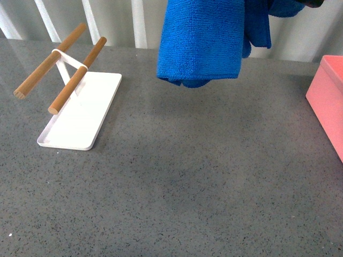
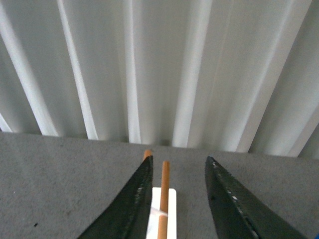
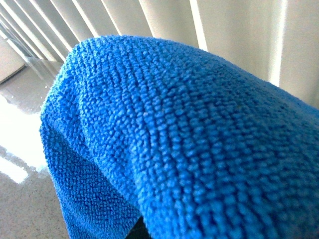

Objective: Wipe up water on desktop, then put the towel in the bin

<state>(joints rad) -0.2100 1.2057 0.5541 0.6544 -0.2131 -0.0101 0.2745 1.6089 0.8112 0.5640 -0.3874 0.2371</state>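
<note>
The bright blue towel (image 1: 206, 43) hangs in the air above the far middle of the speckled grey desktop (image 1: 187, 182), clear of the surface. My right gripper is shut on the towel; the cloth (image 3: 189, 144) fills the right wrist view and hides the fingers. In the front view that gripper is out of frame at the top. The salmon-pink bin (image 1: 328, 101) stands at the right edge, to the right of the towel. My left gripper (image 2: 177, 196) is open with nothing between its dark fingers (image 2: 227, 199). No water shows on the desktop.
A flat white tray (image 1: 80, 115) with two wooden bars (image 1: 75, 80) on a white stand sits at the far left. One bar (image 2: 164, 199) appears between the left fingers in the left wrist view, further away. A white ribbed wall (image 1: 118, 21) runs behind the desktop.
</note>
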